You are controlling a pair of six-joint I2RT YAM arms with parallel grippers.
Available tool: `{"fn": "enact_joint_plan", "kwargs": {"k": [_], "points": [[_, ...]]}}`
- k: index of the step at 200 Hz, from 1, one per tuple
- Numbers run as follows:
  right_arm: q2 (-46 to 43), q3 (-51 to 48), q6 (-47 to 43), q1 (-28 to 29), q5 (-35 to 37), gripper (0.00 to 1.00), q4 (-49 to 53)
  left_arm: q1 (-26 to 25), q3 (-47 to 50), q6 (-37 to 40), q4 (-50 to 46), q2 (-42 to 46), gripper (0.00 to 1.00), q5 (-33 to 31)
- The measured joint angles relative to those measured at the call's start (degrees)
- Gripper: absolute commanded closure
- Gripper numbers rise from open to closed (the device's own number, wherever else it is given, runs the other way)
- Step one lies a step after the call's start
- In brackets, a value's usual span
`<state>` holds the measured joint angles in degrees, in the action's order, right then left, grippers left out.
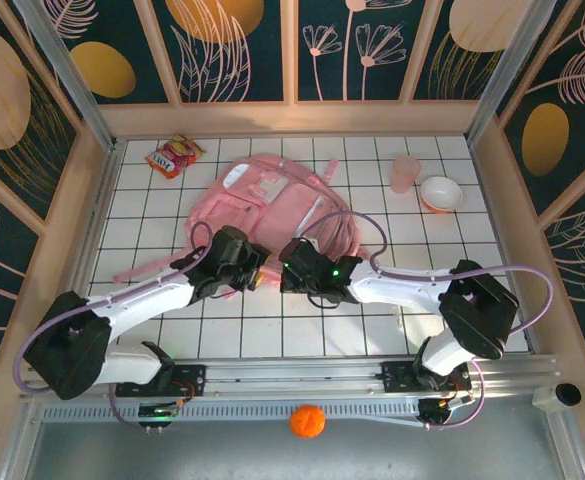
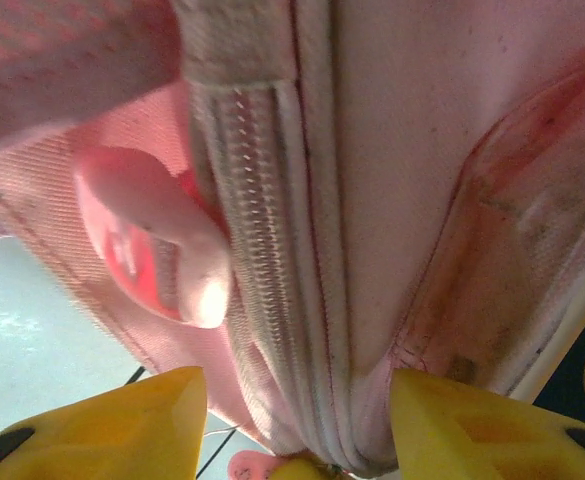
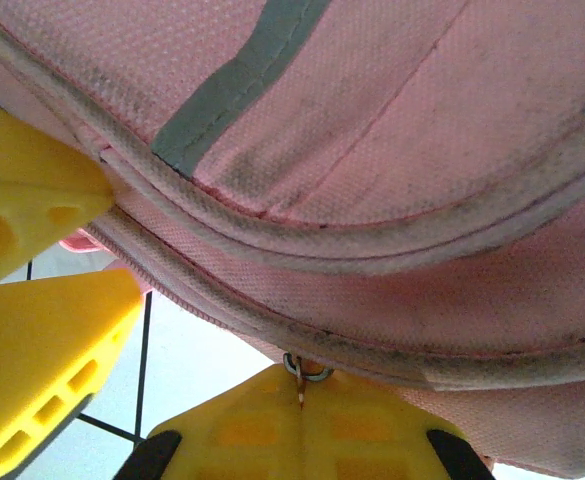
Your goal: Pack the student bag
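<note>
The student bag, pale pink, lies flat in the middle of the tiled table with its near edge between my two grippers. My left gripper is at that edge, open, its yellow fingers standing either side of the bag's zipped seam. A pink rubbery tag hangs beside the zip. My right gripper is next to it, shut on a small metal zip ring under the bag's piped rim. The left gripper's yellow fingers show at the left of the right wrist view.
A red snack packet lies at the back left. A pink cup and a white bowl stand at the back right. An orange ball sits below the front rail. Wooden walls close in three sides.
</note>
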<state>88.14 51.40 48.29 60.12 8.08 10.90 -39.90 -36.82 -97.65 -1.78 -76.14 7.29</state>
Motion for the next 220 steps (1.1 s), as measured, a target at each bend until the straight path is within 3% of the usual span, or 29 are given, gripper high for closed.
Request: {"fn": "enact_joint_plan", "kwargs": {"k": [18,48,73,113,159,187,220], "points": [[0.0,0.0,0.0,0.0,0.0,1.0,0.0,-0.31,0.04,-0.48,1.29,-1.64,0.55,0.22],[0.0,-0.02,-0.35,-0.02,-0.04,1.0,-0.02,-0.35,-0.07,-0.83,3.08,-2.91,0.84,-0.39],[-0.63,-0.63,-1.18,-0.13,-0.26,1.0,-0.61,-0.35,-0.26,0.39,3.32,-2.93,1.0,-0.9],[-4.74,-2.71,-2.73,-1.9,-1.77,1.0,-0.85,2.14,0.31,3.32,1.75,0.37,1.0,0.92],[-9.25,-4.31,-6.32,-5.18,-5.88,1.0,-1.36,11.78,1.05,13.55,-6.56,7.76,1.0,1.22],[-8.24,-4.15,-7.82,-3.37,-7.8,1.0,-1.31,16.74,0.0,21.84,-11.61,6.67,1.0,-1.4],[-1.18,-1.11,-8.66,1.44,-9.86,1.0,-1.73,19.65,-5.53,30.84,-17.68,3.3,1.0,-4.15]]}}
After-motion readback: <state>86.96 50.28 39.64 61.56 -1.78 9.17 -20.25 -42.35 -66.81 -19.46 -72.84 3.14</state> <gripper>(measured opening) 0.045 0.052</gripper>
